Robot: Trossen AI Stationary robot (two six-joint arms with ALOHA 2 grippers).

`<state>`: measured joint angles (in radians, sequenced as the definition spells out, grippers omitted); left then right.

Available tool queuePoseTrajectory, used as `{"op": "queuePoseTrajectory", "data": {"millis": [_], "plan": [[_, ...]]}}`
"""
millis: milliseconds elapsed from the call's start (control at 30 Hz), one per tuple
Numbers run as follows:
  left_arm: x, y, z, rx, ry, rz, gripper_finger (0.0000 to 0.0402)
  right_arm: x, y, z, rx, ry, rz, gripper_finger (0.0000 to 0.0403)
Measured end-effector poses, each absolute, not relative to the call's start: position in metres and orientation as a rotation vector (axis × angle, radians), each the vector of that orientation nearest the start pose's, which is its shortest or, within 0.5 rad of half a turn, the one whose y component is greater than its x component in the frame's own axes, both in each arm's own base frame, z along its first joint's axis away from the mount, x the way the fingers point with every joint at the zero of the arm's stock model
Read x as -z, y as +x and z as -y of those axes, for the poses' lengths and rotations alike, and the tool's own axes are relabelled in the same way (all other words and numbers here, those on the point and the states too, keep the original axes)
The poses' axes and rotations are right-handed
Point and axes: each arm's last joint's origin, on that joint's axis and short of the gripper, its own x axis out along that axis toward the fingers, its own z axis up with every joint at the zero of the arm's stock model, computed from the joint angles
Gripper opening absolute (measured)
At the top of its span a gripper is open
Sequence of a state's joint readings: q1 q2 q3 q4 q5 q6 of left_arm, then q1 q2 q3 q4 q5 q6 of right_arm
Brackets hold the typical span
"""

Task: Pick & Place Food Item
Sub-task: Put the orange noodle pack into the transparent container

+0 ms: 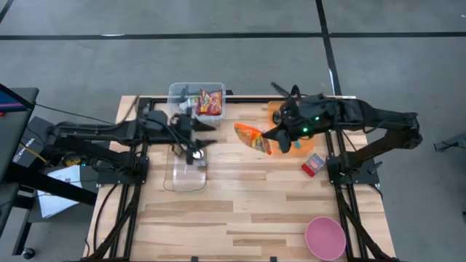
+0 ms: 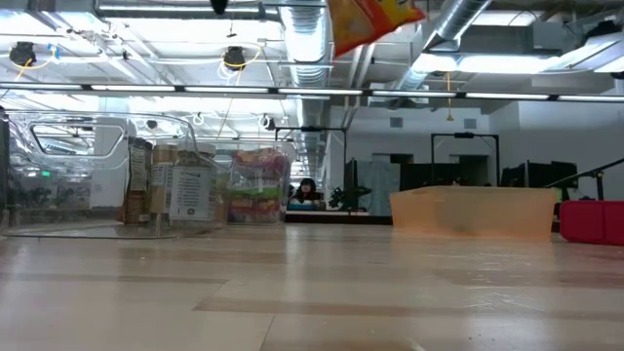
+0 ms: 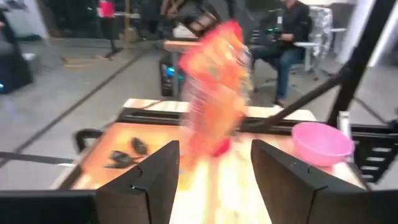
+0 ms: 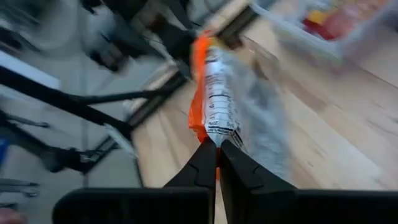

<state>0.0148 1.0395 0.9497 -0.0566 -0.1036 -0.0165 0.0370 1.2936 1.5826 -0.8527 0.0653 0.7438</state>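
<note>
Orange is the colour of the snack bag (image 1: 253,137) that my right gripper (image 1: 279,136) holds above the table (image 1: 247,204). I see in the right wrist view that its fingers (image 4: 205,163) are pressed together on one edge of the bag (image 4: 214,99), and the bag hangs free in the air. From above, the bag is near the middle of the table, a little toward 12 o'clock, between the two grippers. In the low view only its lower part (image 2: 370,21) shows, high over the wood.

My left gripper (image 1: 195,151) is at 9 o'clock from the bag, over a clear container (image 1: 186,176) that stands on the table. Its fingers (image 3: 152,180) stand apart and hold nothing; the bag (image 3: 214,93) shows beyond them, not touching.

At 12 o'clock from the left gripper stands a clear bin (image 1: 196,98) with a red packet (image 1: 211,102) inside. Under the right arm there is an orange tray (image 1: 291,149), and a red box (image 1: 314,164) lies just beside it, toward 5 o'clock. A pink bowl (image 1: 325,237) sits near the table edge at 5 o'clock, well apart from the rest.

In the left wrist view a person (image 3: 289,31) sits in the room behind.
</note>
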Motion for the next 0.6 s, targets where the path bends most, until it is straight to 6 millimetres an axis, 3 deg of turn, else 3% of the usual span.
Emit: {"op": "queuePoseTrajectory", "data": {"millis": [267,600], "plan": [[-0.337,0.27,0.006,-0.073,-0.089,-0.112,0.0229,-0.443,0.247,-0.002,0.161,0.706,-0.447,0.0],[-0.335,0.281,0.004,-0.084,-0.135,-0.065,0.029,-0.452,0.25,-0.006,0.041,0.711,-0.389,0.0]]}}
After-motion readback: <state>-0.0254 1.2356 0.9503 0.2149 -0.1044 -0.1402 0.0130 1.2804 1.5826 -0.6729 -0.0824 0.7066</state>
